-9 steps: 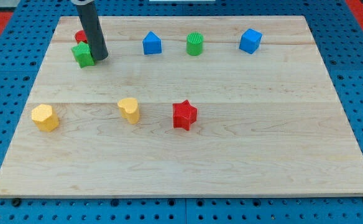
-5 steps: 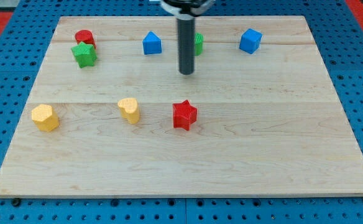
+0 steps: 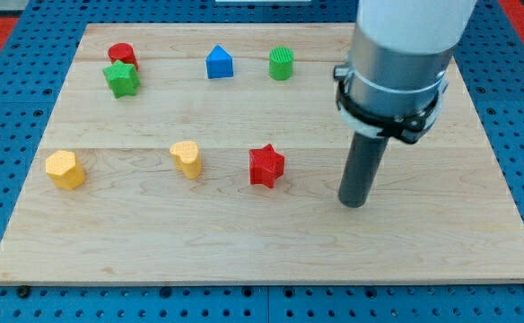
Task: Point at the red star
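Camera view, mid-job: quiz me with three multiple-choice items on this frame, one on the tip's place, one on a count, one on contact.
1. Where is my tip relative to the red star?
A. To the view's right of it, slightly lower
B. To the view's left of it
C. Directly above it at the view's top

2. How many yellow blocks show?
A. One
B. Two
C. Three

3. Is my tip touching the red star?
A. Yes, pressed against it
B. No, bare board lies between them
C. It sits on top of it

Answers:
1 A: the rod's end stands right of the star.
2 B: the yellow block at the view's left and the yellow heart.
3 B: wooden board shows between them.
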